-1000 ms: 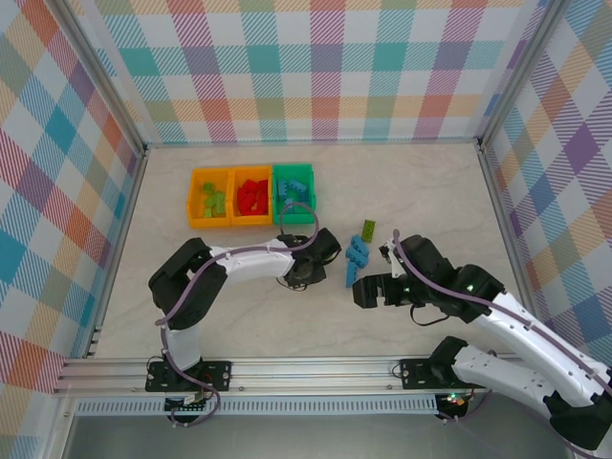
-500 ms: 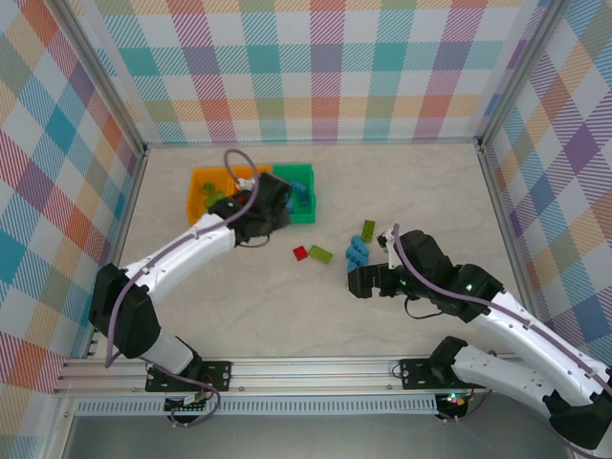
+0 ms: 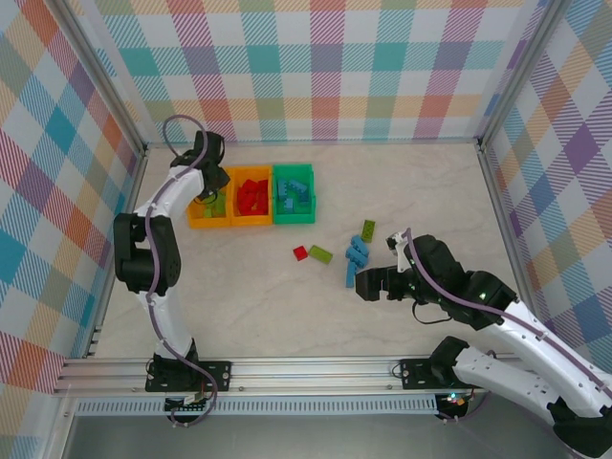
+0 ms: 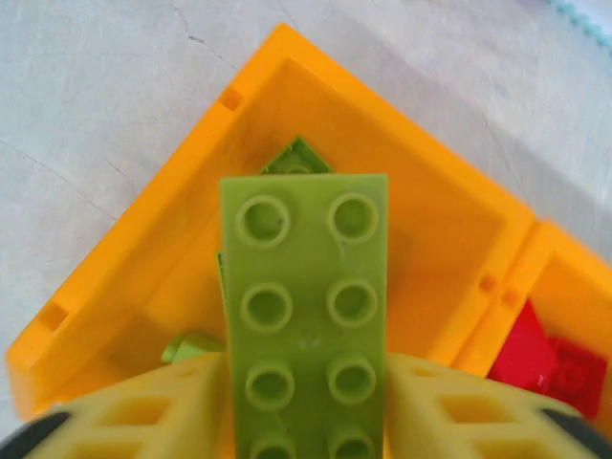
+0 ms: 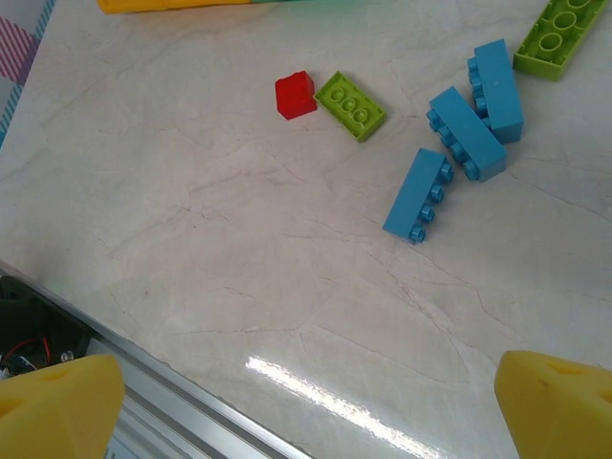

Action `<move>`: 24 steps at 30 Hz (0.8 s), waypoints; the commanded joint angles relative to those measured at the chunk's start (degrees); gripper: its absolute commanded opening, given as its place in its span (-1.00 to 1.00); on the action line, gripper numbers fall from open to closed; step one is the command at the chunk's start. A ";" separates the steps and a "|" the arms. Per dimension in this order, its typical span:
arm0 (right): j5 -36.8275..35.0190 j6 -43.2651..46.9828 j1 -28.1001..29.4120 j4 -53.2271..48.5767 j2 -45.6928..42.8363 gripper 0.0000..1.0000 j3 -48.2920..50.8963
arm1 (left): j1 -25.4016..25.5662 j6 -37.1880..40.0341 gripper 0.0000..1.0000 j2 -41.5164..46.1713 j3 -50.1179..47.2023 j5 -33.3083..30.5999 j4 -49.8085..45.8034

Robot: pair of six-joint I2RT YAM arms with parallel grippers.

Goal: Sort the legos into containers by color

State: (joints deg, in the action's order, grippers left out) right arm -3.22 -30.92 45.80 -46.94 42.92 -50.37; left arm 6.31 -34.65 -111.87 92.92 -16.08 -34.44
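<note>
Top view: left claw [image 3: 205,194] has swung from the loose bricks [image 3: 359,253] to the left orange bin [image 3: 208,225]. Left wrist: lime green brick [image 4: 306,316] sits between its fingers [image 4: 163,411] over that bin; gripped or released, cannot tell. Drop-off judged due. Right wrist: right claw [image 5: 306,411] wide open and empty, with blue bricks [image 5: 466,134] beyond it.

You see a lime green brick [image 4: 306,316], an orange bin [image 4: 143,277], a red brick [image 5: 295,95], light blue bricks [image 5: 418,194], cream marbled worktop [image 5: 239,249], plaid walls [image 3: 325,67].

Marble-look table [image 3: 239,296], plaid walls [image 3: 325,67], alu rail [image 3: 306,368].
</note>
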 commanded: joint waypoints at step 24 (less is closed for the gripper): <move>-11.11 -10.45 -0.27 7.64 35.48 1.00 -4.20 | 27.65 57.29 0.86 46.23 -20.46 43.29 -7.62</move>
State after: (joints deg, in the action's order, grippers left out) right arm -14.11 -39.81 45.69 -42.24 75.50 -53.32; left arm 33.23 4.69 -67.99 77.41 16.08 -34.57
